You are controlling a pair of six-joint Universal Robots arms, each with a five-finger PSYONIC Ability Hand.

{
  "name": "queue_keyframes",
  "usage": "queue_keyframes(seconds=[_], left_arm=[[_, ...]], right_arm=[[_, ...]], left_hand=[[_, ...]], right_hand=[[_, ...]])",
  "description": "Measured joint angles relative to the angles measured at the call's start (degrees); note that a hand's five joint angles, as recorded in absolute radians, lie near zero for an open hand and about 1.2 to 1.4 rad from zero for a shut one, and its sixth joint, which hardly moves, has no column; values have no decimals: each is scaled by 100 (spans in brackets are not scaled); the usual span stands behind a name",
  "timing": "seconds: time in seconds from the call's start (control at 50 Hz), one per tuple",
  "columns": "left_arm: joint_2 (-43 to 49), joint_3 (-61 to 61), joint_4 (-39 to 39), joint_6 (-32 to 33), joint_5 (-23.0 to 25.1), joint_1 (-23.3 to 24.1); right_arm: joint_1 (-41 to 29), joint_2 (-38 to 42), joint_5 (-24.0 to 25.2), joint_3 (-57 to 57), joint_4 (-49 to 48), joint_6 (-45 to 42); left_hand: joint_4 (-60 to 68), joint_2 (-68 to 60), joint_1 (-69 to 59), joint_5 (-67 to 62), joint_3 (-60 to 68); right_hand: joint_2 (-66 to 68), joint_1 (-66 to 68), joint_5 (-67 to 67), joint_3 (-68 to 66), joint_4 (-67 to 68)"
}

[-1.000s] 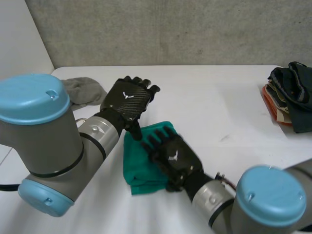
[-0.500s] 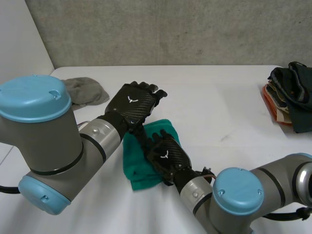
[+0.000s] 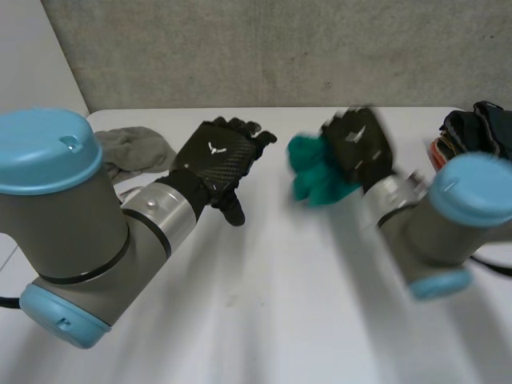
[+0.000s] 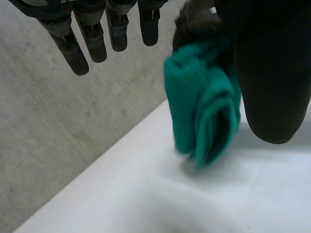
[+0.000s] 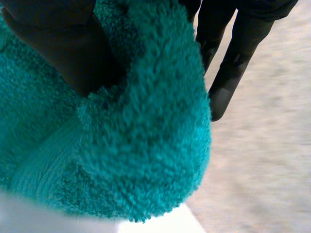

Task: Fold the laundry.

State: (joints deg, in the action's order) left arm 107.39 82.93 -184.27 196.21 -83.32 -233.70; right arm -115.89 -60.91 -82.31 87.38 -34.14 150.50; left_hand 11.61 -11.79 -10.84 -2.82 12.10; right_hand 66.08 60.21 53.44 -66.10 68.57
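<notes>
- While your right hand (image 3: pixel 358 148) is clamped on the folded green towel (image 3: pixel 314 178), held up off the counter (image 3: pixel 264 304) at about 1 o'clock in the head view, the fold depends wholly on that pinch. The right wrist view shows the thumb dug into thick pile with a fat roll bulging free beyond it. A loose layer could sag and open the fold.
- If you swing the arm fast, the hanging end may flap out of the grasp or pull the bundle askew. You would then have to fold it again.
- Watch the pile of dark clothes (image 3: pixel 478 156) at 2 o'clock, near the counter's far right edge. If you set the towel down off-centre there, it could slide off the pile or tip it towards the edge.
- Your left hand (image 3: pixel 218 160) is open at 10 o'clock, fingers straight and holding nothing. Its wrist view shows the towel just beside its fingertips, so a careless move by either arm could snag the cloth or knock the hands together.
- Mind the grey cloth (image 3: pixel 136 150) lying crumpled at 10 o'clock beside the left arm. That arm could drag it out of reach.
</notes>
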Motion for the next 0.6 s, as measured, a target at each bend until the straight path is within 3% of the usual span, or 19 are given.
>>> queue_keyframes(seconds=[0.14,0.3,0.38,0.6], left_arm=[[-187,-101,-9,-6,8,58],[-284,-77,3,-56,15,178],[-297,-54,5,-93,22,255],[-267,-32,-11,-108,24,350]], right_arm=[[1299,-386,890,-993,5,816],[2835,-395,1270,-1974,-468,2612],[3678,28,1481,-2344,-1093,3392],[4608,1542,2608,-2418,-2040,4151]], left_hand=[[0,0,0,0,0],[0,0,0,0,0],[0,0,0,0,0],[0,0,-2,0,0]], right_hand=[[0,0,0,-53,19],[0,0,0,-53,20],[0,0,0,-53,21],[0,0,24,-113,21]])
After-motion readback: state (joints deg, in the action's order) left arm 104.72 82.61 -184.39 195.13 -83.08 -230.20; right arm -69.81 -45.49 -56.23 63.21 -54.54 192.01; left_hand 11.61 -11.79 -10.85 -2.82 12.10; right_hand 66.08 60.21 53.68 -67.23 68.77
